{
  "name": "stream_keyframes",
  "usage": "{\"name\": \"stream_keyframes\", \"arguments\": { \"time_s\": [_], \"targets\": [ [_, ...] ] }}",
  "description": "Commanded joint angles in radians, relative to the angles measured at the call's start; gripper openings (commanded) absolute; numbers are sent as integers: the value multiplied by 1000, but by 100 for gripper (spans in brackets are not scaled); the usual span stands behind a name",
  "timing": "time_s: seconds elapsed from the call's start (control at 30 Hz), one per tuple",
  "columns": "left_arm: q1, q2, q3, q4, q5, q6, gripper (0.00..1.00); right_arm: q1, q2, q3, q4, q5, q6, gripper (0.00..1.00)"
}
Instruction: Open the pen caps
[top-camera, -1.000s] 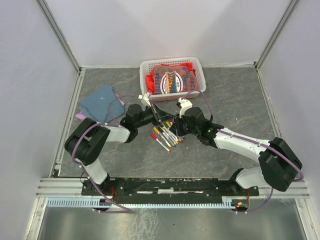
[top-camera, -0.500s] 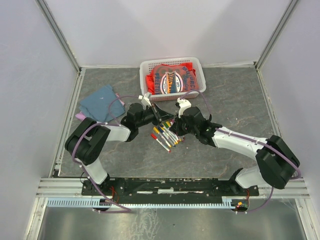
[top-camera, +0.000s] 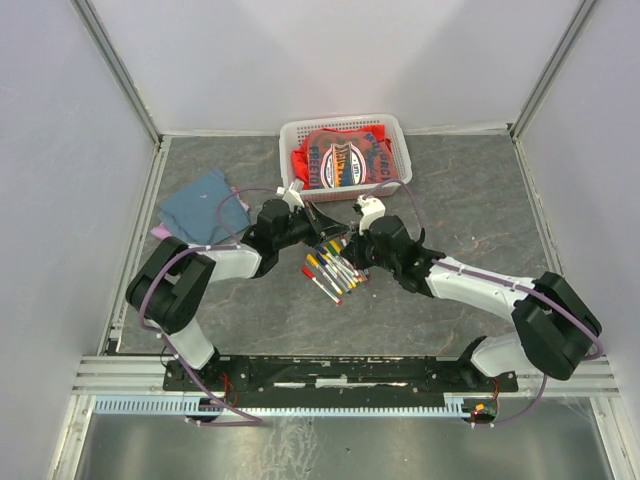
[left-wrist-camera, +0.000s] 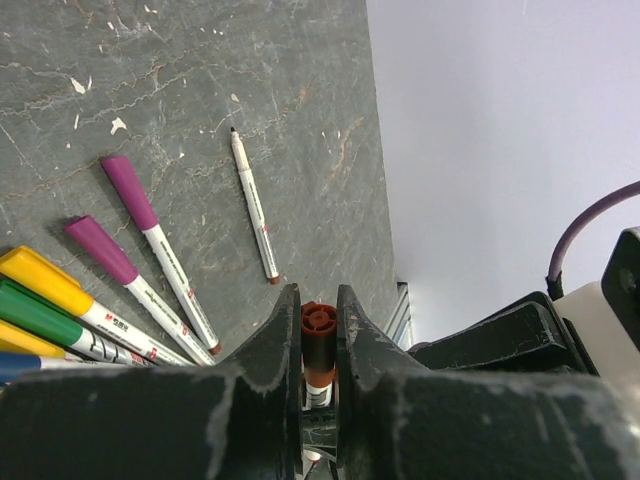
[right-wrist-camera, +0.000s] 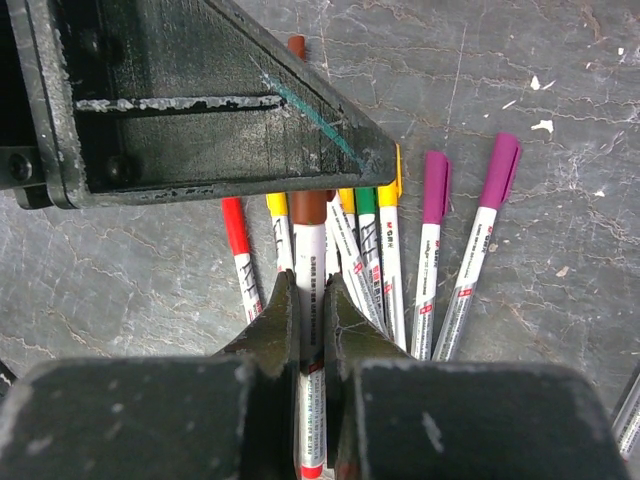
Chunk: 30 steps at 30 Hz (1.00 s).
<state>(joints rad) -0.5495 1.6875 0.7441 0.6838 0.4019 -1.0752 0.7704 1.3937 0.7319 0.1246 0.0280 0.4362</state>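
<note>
a: what do the jaws have?
b: the left gripper (left-wrist-camera: 318, 296) has its 2 black fingers pressed onto a short brown plastic cylinder cap (left-wrist-camera: 318, 338), seen end-on from its wrist. the right gripper (right-wrist-camera: 310, 282) is clamped on the slim white plastic pen barrel (right-wrist-camera: 310, 262) of the same pen, just behind that cap.
a: so 1 pen, 2 grips. how does it lie?
b: its long axis runs straight between the grippers, cap end toward the left arm, barrel toward the right. the 2 grippers nearly touch, held over the other pens.
a: and the pull?
b: i judge it must go along that axis, arms drawing apart; a sideways tug could bend the barrel or slip the grip.
a: the rest?
b: fanned on the grey marbled tabletop (left-wrist-camera: 200, 60) right beneath: 2 purple-capped pens (right-wrist-camera: 436, 185), with yellow, green and red caps beside them. a thin white pen with a bare dark tip (left-wrist-camera: 254, 205) lies a little apart, so 1 looks opened already.
a: nearer arm for the next?
b: both hang over the fan; i cannot tell.
</note>
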Motion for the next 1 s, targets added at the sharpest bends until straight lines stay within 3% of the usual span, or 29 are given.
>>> {"name": "stream_keyframes", "arguments": {
  "time_s": [0.0, 0.13, 0.37, 0.5, 0.57, 0.83, 0.97],
  "targets": [
    [76, -27, 26, 48, -232, -3, 3, 6, -64, -36, -88, 16, -22, 1],
    [95, -25, -9, 108, -230, -32, 3, 6, -75, -50, -64, 4, -14, 1],
    [141, 57, -87, 436, -148, -191, 3, -20, -89, -104, 77, -153, 64, 1],
    [159, 84, -108, 498, -117, -211, 3, -38, -130, -118, 89, -167, 74, 1],
    [160, 78, -108, 460, -112, -193, 3, -40, -143, -101, 41, -121, 58, 1],
    [149, -44, -96, -36, -247, 72, 3, -52, -100, -1, -178, 152, 23, 1],
    [148, -71, -147, -97, -314, 102, 4, -62, -46, 41, -236, 244, 18, 4]
  ]
}}
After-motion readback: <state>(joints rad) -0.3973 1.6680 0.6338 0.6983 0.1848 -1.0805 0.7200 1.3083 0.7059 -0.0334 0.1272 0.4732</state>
